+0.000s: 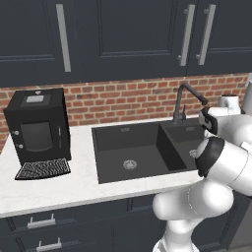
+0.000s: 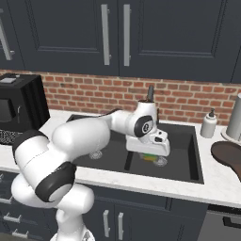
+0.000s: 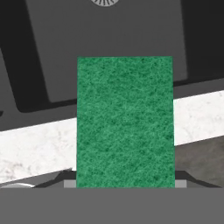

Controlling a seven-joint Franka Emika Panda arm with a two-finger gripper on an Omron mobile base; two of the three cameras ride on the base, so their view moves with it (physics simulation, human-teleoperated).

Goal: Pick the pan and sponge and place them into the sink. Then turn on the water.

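Sponge sits clamped in my gripper, jaws part-closed on it, green face to the hand cam, long axis running out along the fingers; it hangs low over sink right basin, drain just beyond; release should drop it in.

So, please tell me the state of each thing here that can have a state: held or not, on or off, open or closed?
sponge: held in the gripper, green face to the hand camera, above the right basin.
gripper: shut on the sponge.
sink: left basin has nothing in it.
faucet: off, no stream falls.
pan: on the counter, right of the sink, not yet moved.
upper cabinets: doors closed.
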